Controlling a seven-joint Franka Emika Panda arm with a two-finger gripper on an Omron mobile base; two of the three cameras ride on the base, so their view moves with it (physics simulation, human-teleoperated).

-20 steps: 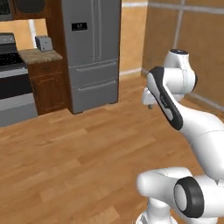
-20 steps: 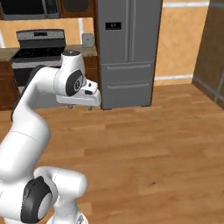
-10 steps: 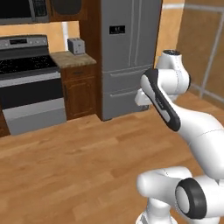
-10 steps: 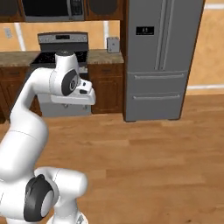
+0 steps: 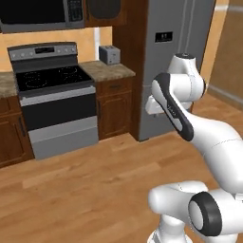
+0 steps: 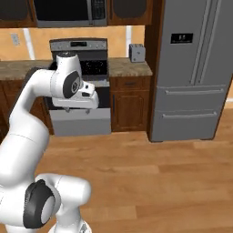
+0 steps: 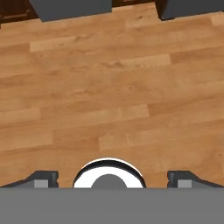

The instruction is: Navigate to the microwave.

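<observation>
The microwave (image 5: 42, 14) hangs high between dark wood cabinets, directly above the stove; it is grey steel with a dark glass door and a button panel on its right side. In the right base view the microwave (image 6: 70, 11) sits at the top edge, left of centre. My gripper (image 6: 76, 109) hangs in mid-air in front of the stove, pointing down at the floor. In the hand view the gripper (image 7: 112, 177) is open, with its fingertips (image 7: 43, 178) wide apart, nothing between them and bare wood floor below.
A black-topped stove (image 5: 54, 109) stands under the microwave, with a toaster (image 5: 109, 54) on the counter to its right. A tall grey fridge (image 6: 195, 68) stands further right. Brown base cabinets (image 5: 114, 111) flank the stove. Wood floor (image 5: 80, 190) stretches between me and the appliances.
The whole picture has slid right as the base turned: the fridge moved from centre to the right, and the stove and microwave shifted toward the centre. The arm keeps its pose.
</observation>
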